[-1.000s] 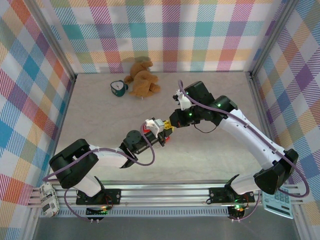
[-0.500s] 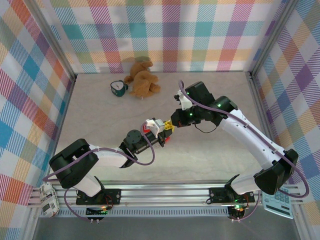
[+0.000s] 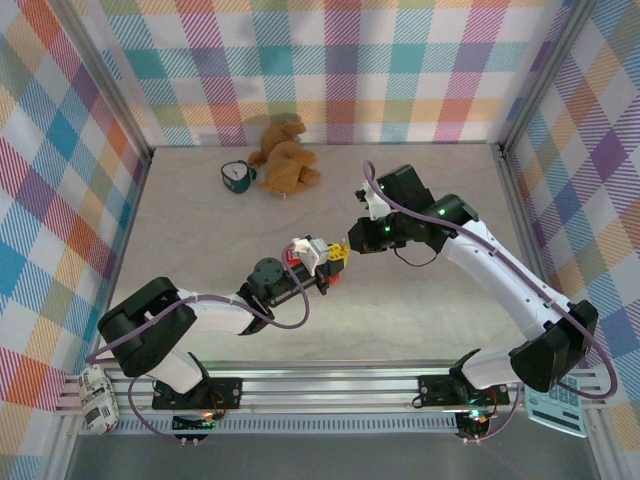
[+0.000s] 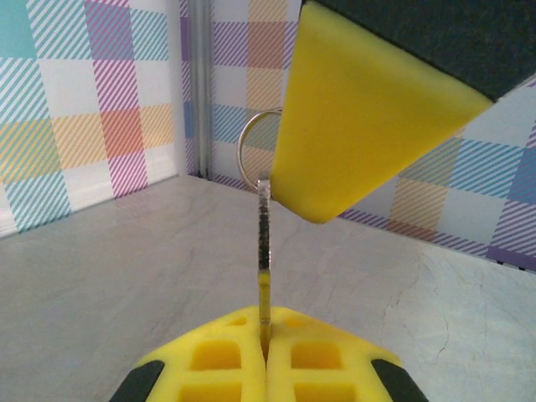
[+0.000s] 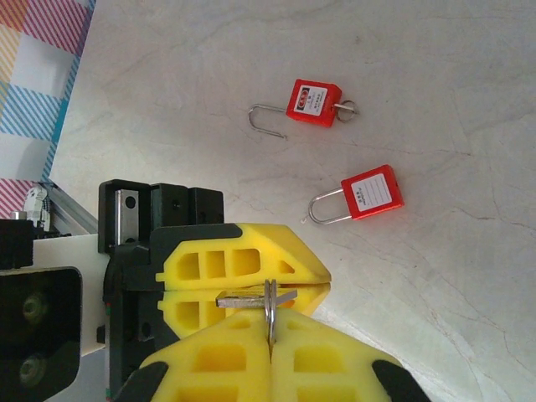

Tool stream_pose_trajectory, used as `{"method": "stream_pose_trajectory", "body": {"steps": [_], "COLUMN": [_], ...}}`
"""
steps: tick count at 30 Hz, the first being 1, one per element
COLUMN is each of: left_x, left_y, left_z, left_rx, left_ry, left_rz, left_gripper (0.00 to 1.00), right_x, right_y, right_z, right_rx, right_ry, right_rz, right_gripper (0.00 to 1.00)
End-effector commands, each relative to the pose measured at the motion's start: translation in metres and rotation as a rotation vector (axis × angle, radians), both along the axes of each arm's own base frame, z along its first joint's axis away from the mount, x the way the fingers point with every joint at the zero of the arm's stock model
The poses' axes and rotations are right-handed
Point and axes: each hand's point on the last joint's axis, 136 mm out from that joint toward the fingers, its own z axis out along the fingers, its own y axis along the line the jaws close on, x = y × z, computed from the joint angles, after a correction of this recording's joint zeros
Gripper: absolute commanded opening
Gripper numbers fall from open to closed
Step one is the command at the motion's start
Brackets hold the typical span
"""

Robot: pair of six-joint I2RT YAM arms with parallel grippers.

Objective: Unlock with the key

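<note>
Sharing the key (image 4: 263, 226): our left claw (image 4: 265, 328) clenches its blade, our right claw (image 5: 270, 339) its ring at twelve o'clock, likely regripping for red padlocks (image 5: 371, 192) on the desk (image 5: 469, 276).

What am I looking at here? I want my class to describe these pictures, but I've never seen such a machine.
It is a robot: a left arm and a right arm bolted at the near edge of a table, each ending in a two-finger gripper with yellow fingers. The wide picture looks down from above and behind the arms. The other two come from a camera on each wrist. Above the table the left gripper and the right gripper meet, both shut on the key: the left pinches its blade, the right its ring end. Below them lie an open red padlock and a closed red padlock. At the far side sit a brown soft toy and a small teal object.
</note>
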Motion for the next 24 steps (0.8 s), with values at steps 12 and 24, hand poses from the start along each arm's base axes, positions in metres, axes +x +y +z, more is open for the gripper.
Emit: {"method": "stream_pose_trajectory", "body": {"steps": [12,24], "left_x": [0.002,0.000], "left_y": [0.017,0.036], "left_z": [0.021,0.015], "left_rx": [0.005,0.027], "left_ry": [0.001,0.244], "left_rz": [0.026,-0.079], "left_gripper": [0.00,0.00], "right_x": [0.019,0.011], "right_y": [-0.017,-0.010], "right_z": [0.043,0.057], "right_rx": [0.049,0.181], "right_ry": [-0.210,-0.511], "right_rz": [-0.028,0.129], "right_gripper": [0.31,0.67]}}
